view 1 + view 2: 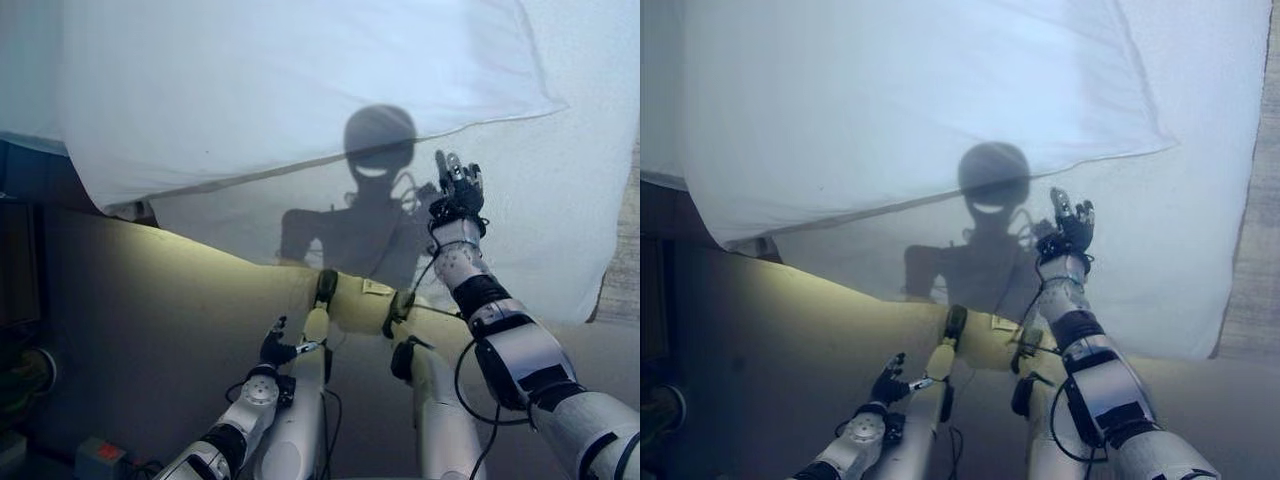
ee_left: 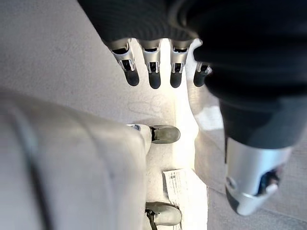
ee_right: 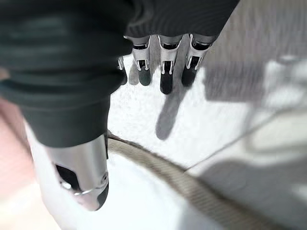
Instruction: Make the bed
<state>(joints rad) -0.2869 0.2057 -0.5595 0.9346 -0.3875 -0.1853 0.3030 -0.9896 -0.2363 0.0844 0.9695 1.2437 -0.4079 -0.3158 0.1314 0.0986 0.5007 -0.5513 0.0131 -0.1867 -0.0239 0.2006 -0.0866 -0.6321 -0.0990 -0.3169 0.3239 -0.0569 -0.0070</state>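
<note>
Raised over the white sheet (image 1: 560,200), the right hand (image 1: 458,188) is held with fingers straight and empty. Just beyond it, up and to the left, a soft, flat white blanket (image 1: 290,85) lies crosswise. Relaxed and empty, the left hand (image 1: 274,349) hangs low, well apart from the bedding.

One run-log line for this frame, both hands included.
right hand: open, raised over white sheet | left hand: open, low, idle | blanket: lying on bed
</note>
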